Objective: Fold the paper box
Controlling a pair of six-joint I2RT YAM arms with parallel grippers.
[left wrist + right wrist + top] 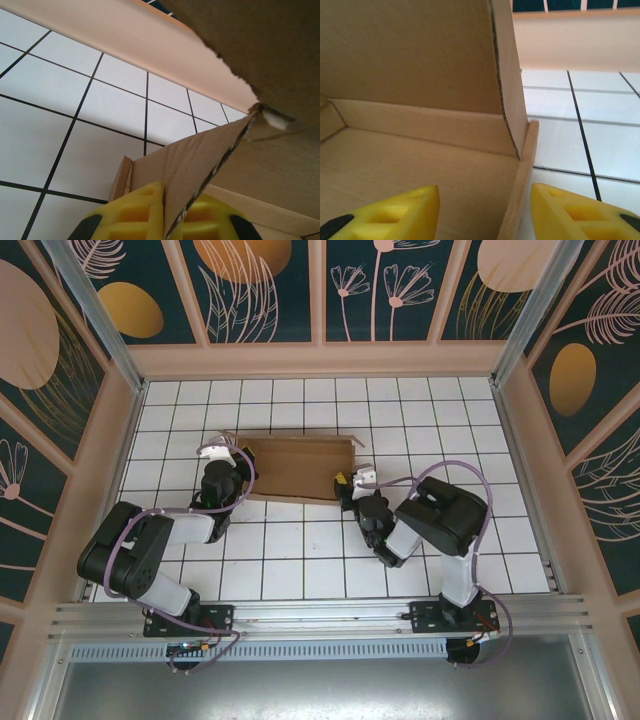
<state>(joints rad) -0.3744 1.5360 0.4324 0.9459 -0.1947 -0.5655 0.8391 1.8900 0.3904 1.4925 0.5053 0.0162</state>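
The paper box [295, 468], plain brown cardboard, lies in the middle of the tiled table with its walls partly raised. My left gripper [236, 478] is at the box's left end. In the left wrist view its yellow fingers [135, 210] are shut on a slanting cardboard flap [200, 160]. My right gripper [344, 484] is at the box's right end. In the right wrist view it [485, 202] stands open, its yellow fingertips [410, 205] straddling the low right side wall [520, 190] without touching it. The box floor [410, 170] and an upright end flap [510, 75] lie ahead.
The white gridded table [300, 550] is ringed by a pale wooden rim [320, 360] and metal corner posts [110, 330]. Open tiles lie in front of the box and behind it. Both arm bases sit on the rail [320, 618] at the near edge.
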